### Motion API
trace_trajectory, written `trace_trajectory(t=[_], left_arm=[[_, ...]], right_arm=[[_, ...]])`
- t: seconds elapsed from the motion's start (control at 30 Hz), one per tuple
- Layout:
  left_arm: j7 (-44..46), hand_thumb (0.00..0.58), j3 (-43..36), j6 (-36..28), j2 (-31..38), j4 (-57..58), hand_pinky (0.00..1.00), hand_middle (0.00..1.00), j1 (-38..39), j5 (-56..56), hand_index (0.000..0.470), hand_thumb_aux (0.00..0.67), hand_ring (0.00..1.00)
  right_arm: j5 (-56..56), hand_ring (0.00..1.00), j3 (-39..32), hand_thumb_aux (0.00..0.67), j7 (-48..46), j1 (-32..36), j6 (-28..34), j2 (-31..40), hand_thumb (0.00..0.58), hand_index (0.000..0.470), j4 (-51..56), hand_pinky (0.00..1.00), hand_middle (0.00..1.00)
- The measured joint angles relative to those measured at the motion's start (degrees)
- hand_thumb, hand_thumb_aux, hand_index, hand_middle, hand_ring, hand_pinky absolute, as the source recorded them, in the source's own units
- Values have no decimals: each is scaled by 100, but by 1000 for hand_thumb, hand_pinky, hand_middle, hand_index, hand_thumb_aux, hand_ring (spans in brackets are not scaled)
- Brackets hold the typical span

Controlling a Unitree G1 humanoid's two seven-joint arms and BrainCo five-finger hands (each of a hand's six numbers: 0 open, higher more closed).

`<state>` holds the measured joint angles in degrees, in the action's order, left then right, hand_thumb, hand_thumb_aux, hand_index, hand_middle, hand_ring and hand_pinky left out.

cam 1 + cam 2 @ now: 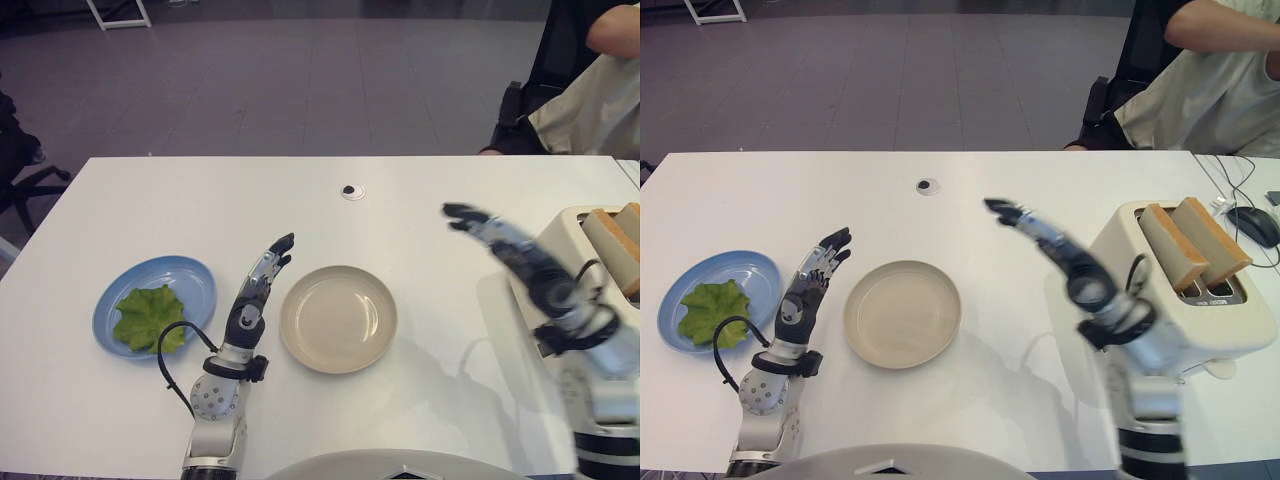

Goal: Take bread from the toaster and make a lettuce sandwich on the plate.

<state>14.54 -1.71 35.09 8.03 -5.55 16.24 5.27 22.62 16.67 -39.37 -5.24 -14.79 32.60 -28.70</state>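
While the open, empty right hand (1058, 248) is hovering by the toaster (1200, 320) at the table's (1040, 175) right edge, its bread (1173, 247) is looking light, crisp, graspable by the top.

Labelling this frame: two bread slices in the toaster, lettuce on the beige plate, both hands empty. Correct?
Not quite. The lettuce lies on the blue plate, not the beige plate, which is bare, as the right eye view shows. The rest holds: two bread slices stand in the toaster, and neither the left hand nor the right hand holds anything.
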Motion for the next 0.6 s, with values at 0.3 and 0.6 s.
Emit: trace_trajectory(t=[0.3, 0.6], left_arm=[[-152, 0, -339, -98, -245, -205, 0, 0, 73, -369, 0, 0, 0], [-159, 0, -284, -76, -227, -196, 0, 0, 36, -368, 0, 0, 0]], right_arm=[[-3101, 0, 2807, 0, 469, -1014, 195, 2134, 0, 0, 2315, 0, 0], [-4062, 0, 2243, 539, 1150, -1154, 206, 2272, 558, 378, 3259, 0, 0]])
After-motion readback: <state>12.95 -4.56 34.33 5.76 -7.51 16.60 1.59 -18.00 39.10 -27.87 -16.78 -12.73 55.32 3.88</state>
